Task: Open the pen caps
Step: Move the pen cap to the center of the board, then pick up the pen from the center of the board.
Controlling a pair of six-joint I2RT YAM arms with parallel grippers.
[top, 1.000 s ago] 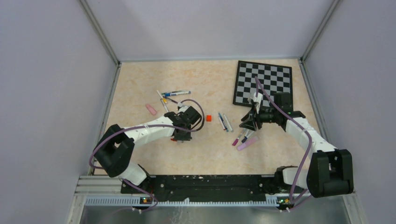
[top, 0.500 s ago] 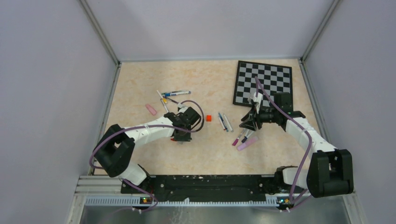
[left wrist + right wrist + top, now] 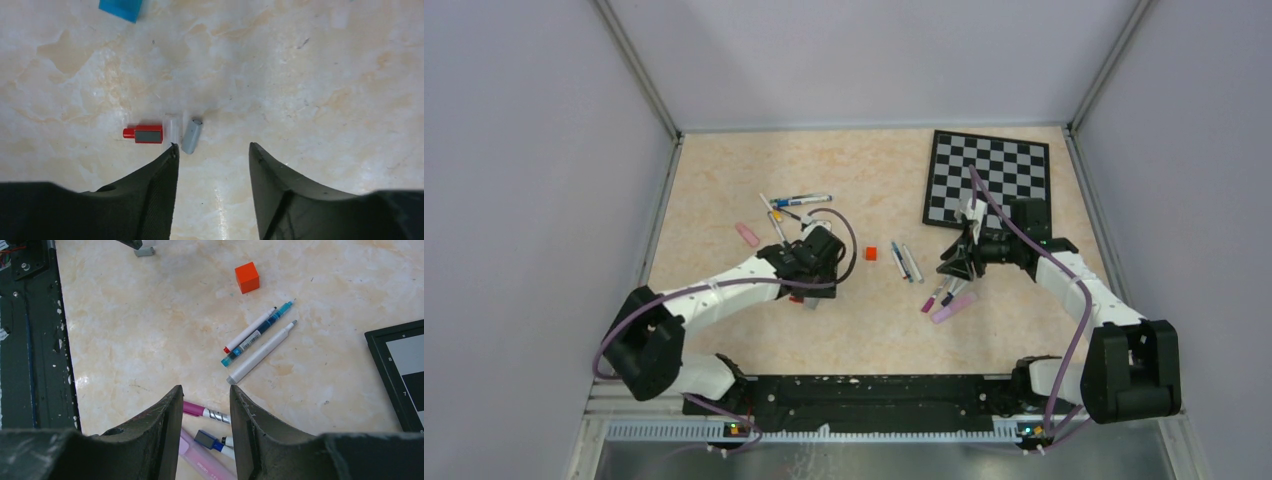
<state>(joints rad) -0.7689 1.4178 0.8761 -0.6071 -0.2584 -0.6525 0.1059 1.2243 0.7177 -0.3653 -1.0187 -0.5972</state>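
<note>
In the left wrist view a red pen cap [image 3: 142, 134], a clear cap [image 3: 172, 129] and a grey cap [image 3: 191, 135] lie side by side on the table, just beyond my left fingertip. My left gripper [image 3: 212, 147] is open and empty above them; in the top view it [image 3: 804, 292] is left of centre. My right gripper [image 3: 205, 387] is open and empty above a magenta-capped pen [image 3: 207, 412], a blue-capped pen [image 3: 210, 440] and a pink highlighter [image 3: 200, 460]. Three more pens [image 3: 257, 337] lie beyond it. Another pen cluster [image 3: 784, 210] lies at the back left.
A small red cube [image 3: 871, 253] sits mid-table and also shows in the right wrist view [image 3: 247, 277]. A chessboard [image 3: 989, 180] lies at the back right. A pink piece [image 3: 746, 233] lies at the left. A blue object [image 3: 119, 7] is at the top edge of the left wrist view.
My left arm's elbow has swung left and down, and its gripper has risen slightly. The right arm has not moved.
</note>
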